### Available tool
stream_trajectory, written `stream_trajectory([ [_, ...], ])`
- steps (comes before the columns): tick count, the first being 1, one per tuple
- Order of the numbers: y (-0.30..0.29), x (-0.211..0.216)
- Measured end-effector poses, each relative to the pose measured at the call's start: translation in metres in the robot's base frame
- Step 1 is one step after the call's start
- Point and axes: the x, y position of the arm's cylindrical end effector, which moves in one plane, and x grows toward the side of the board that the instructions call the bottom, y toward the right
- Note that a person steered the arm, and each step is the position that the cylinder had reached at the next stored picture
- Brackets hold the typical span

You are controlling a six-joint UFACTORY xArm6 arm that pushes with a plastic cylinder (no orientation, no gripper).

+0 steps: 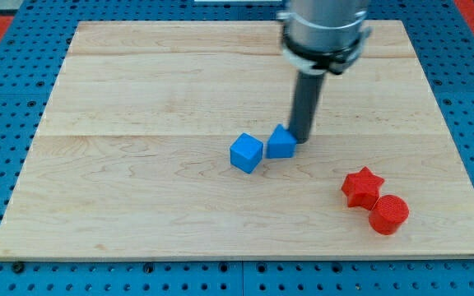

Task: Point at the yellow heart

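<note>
No yellow heart shows in the camera view. My tip (300, 140) rests on the wooden board (138, 99), touching the upper right side of a small blue block (281, 143) of unclear shape. A blue cube (246, 153) sits just to the left of that block, close to it. A red star (362, 186) lies toward the view's lower right, with a red cylinder (388, 214) touching it on its lower right.
The board lies on a blue perforated base (6, 164) that surrounds it. The arm's grey housing (323, 29) hangs over the board's top middle and hides part of the board behind it.
</note>
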Motion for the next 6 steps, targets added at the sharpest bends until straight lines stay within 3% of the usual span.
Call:
stream_trajectory([
  [1,-0.005,-0.014],
  [4,-0.010,-0.242],
  [5,0.036,-0.258],
  [6,0.063,-0.246],
])
